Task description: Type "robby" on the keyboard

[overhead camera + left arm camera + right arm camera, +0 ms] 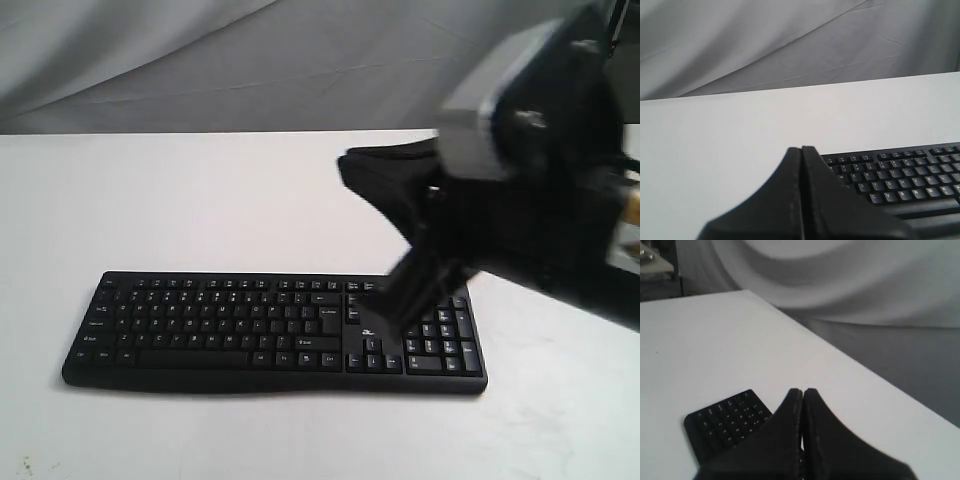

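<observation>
The black keyboard point(230, 325) lies flat on the white table point(200, 200), near its front edge, with the number pad on the right. My right gripper point(346, 166) is shut and empty. It hangs in the air above the keyboard's right part, its arm covering some keys by the number pad. In the right wrist view the shut right gripper point(802, 390) points towards the keyboard's point(725, 422) left end. In the left wrist view the left gripper point(801, 148) is shut on nothing, with the keyboard's point(900, 175) letter keys beside it. The left arm is outside the exterior view.
A grey cloth backdrop point(200, 60) hangs behind the table's far edge. The right arm's bulky body point(540, 180) fills the right side of the exterior view. In the right wrist view, the table edge point(855, 360) runs diagonally below the grey backdrop.
</observation>
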